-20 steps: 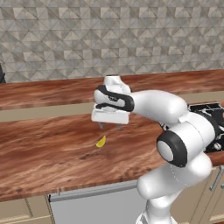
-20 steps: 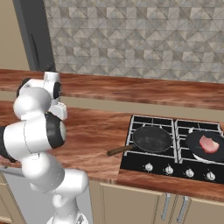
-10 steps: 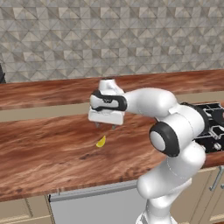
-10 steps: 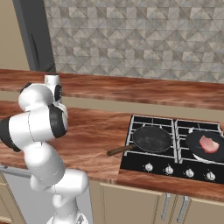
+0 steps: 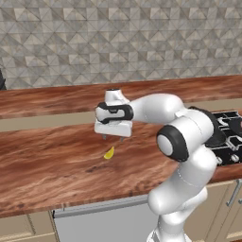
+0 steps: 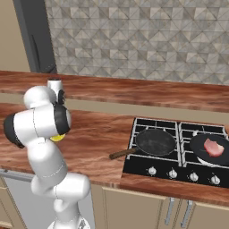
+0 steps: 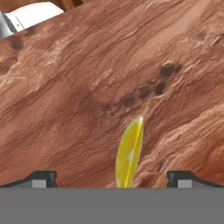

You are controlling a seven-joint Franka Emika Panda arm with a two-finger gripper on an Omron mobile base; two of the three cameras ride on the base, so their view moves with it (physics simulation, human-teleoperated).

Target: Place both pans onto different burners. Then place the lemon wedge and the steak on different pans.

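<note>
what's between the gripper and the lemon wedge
Nothing: in the left base view the open gripper hangs just above the lemon wedge, with bare wooden counter around it.

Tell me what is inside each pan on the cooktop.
The right pan holds the steak; it hides the pan floor beneath it. The left pan, with the brown handle, holds nothing. The lemon wedge lies on the counter, below the open gripper.
</note>
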